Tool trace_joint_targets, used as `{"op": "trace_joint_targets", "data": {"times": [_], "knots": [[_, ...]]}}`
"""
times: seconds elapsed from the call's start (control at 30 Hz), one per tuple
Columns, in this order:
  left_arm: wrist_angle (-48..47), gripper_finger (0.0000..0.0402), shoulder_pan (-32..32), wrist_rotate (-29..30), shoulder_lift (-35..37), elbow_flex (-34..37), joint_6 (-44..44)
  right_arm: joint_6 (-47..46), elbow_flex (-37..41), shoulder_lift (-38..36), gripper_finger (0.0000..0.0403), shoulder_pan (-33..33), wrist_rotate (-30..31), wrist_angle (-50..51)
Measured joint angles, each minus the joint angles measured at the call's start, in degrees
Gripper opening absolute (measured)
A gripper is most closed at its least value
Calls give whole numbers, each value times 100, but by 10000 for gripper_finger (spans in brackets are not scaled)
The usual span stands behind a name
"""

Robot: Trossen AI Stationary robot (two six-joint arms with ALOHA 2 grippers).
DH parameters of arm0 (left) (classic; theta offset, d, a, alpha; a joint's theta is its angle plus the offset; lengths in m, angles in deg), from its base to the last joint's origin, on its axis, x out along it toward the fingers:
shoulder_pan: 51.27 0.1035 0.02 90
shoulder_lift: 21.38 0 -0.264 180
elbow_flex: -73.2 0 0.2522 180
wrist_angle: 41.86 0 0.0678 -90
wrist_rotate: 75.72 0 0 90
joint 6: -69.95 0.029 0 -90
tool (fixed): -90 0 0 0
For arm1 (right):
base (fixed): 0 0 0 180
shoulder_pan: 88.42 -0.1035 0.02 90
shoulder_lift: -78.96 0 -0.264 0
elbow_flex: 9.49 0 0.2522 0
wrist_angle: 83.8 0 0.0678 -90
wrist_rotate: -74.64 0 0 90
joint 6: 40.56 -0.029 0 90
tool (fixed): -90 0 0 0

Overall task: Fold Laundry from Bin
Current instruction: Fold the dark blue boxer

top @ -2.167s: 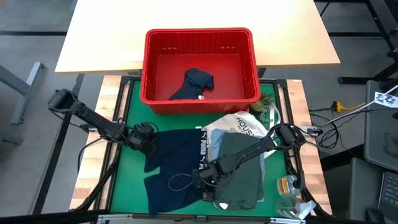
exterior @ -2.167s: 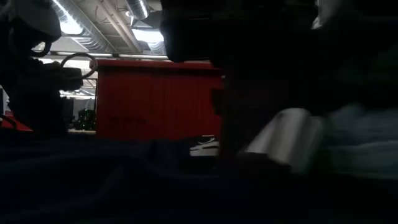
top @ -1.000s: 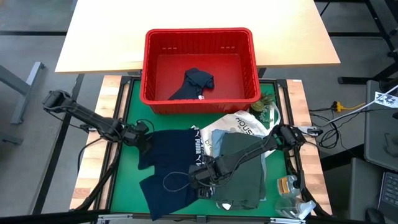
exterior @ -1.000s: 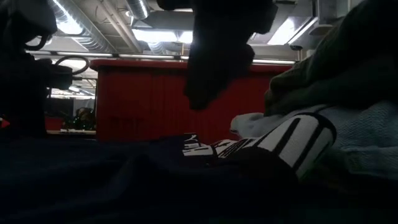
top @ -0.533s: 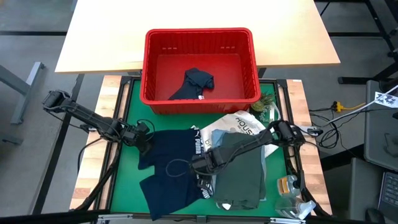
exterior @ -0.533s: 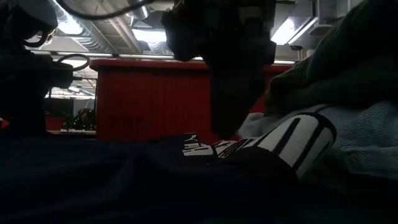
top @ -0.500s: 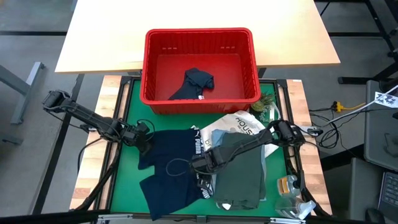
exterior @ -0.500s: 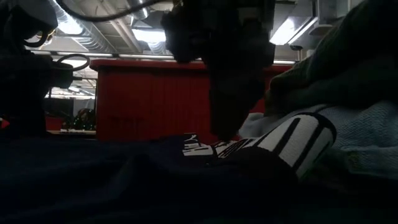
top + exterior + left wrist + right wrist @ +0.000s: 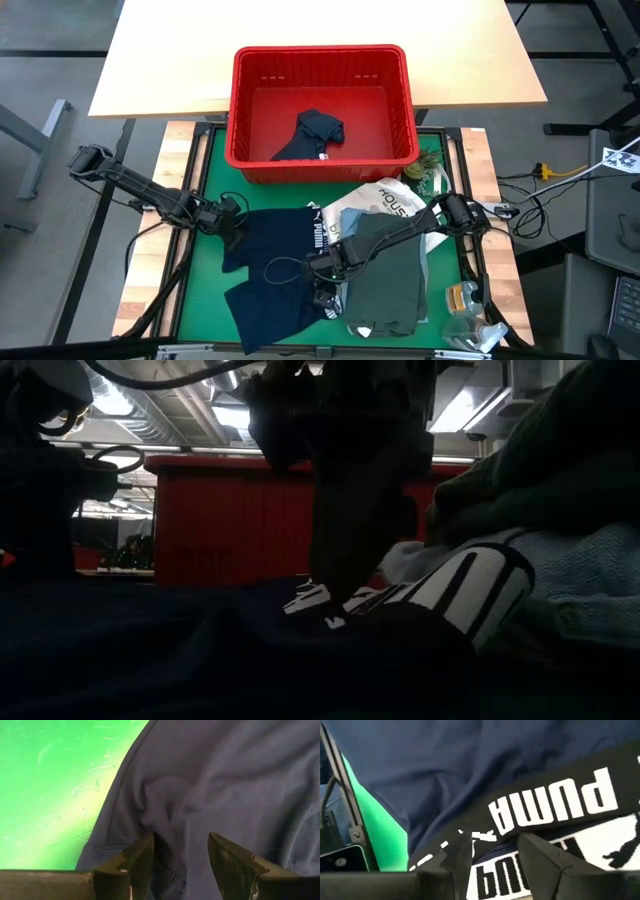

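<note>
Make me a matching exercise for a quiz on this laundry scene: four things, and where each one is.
Things:
1. bin
2. dark garment
3. navy shorts
4. olive garment

Places:
a. spread on the green mat between the two grippers
b. inside the bin
c. stacked on the right of the mat
d. at the far edge of the mat

Pairs: 1-d, 2-b, 3-a, 4-c

My left pincer (image 9: pixel 232 222) sits at the left edge of the navy shorts (image 9: pixel 275 262) on the green bench (image 9: pixel 200 300), my right pincer (image 9: pixel 318 268) on their lettered waistband beside the olive garment (image 9: pixel 390 275), below the red bin (image 9: pixel 322 100).
</note>
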Motion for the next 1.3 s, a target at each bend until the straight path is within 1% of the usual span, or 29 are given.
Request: {"op": "trace_joint_targets", "data": {"times": [0.13, 0.23, 0.33, 0.43, 0.47, 0.5, 0.63, 0.7, 0.77, 0.9, 1.0, 1.1, 1.3], "knots": [[0, 181, 0, 0, 0, -4, 5, -7, 0, 6, 156, 0, 147, -101], [2, 181, 0, 0, 0, -9, 5, -66, 0, 44, 137, 0, 188, -71], [2, 181, 0, 2, 0, -9, 4, -130, 2, 44, 91, 0, 274, -71], [2, 181, 0, 2, 0, -9, 9, -128, 2, 44, 26, 0, 411, -69], [2, 181, 0, 2, 0, -9, 8, -124, 2, 44, 14, 0, 444, -69], [2, 181, -2, 2, 0, -9, 9, -122, 2, 44, 10, 0, 446, -69], [2, 181, 0, 2, 0, -9, 8, -153, 2, 44, 23, 0, 274, 45], [2, 181, 0, 2, 0, -9, 9, -162, -52, 44, 14, 0, 194, 328], [2, 181, -2, 2, 0, -9, 11, -142, -168, 44, 5, -1, 240, 709], [2, 181, -1, 4, 0, -9, 14, -97, -382, 44, 12, 0, 437, 1138], [2, 181, 0, 7, 0, -9, 14, 57, -553, 46, 9, 0, 448, 1311], [2, 181, -2, 10, 0, -9, 16, 201, -563, 46, 3, 0, 451, 1473], [1, 181, -2, 305, 0, -9, 16, 192, -562, 52, 23, 0, 416, 1599]]}}
